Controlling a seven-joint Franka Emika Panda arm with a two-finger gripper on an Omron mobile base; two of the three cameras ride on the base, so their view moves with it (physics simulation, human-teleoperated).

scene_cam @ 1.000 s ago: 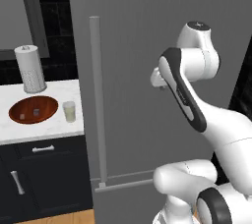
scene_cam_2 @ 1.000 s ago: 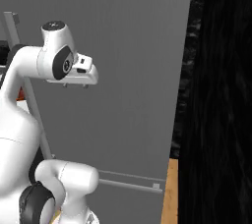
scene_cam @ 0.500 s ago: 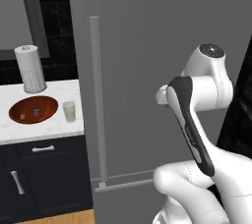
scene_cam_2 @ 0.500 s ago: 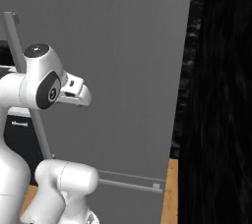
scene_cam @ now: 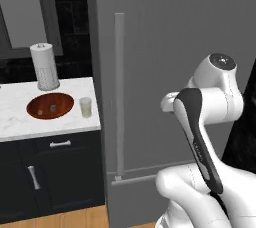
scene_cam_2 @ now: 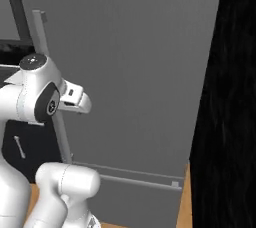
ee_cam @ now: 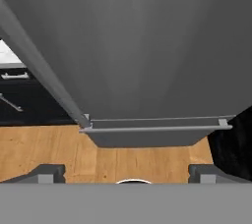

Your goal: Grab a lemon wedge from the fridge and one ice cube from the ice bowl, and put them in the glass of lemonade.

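Grey fridge [ee_cam: 147,46] door stands shut beyond the wide-spread, empty fingers [ee_cam: 47,173]

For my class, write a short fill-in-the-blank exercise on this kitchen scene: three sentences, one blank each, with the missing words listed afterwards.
1. The fridge door is ______, its long bar handle facing the robot.
2. On the marble counter, the glass of lemonade stands beside the ice bowl, on the side toward the ______.
3. Behind the bowl stands a white ______ roll.

Missing words: closed; fridge; paper-towel
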